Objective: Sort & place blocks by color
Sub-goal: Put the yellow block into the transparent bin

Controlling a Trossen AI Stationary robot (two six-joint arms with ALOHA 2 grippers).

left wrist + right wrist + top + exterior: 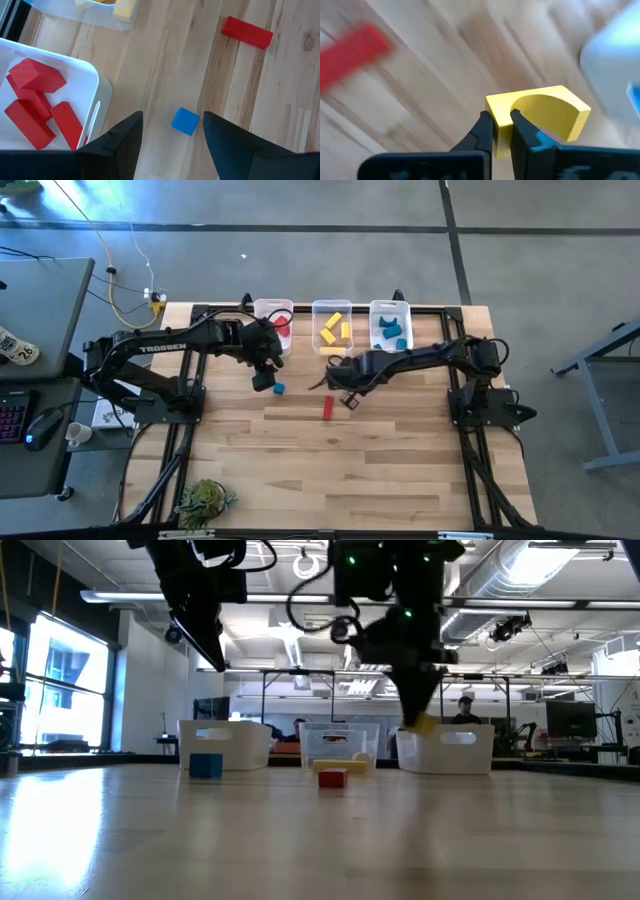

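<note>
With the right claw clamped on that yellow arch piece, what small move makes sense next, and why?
Probably carry it up and over to the middle bin, which already holds yellow pieces. The right claw is shut on the yellow arch block and holds it clear of the table, so it only needs to be carried there and dropped.

Your wooden table (350, 470), with what sits on it right now.
You've got three bins along the far edge: red bin (274, 320), yellow bin (333, 325), blue bin (391, 326). Nearer the middle, a blue block (279, 388) and a red block (328, 408) lie loose, and a small plant (205, 502) sits at the near-left corner.
</note>
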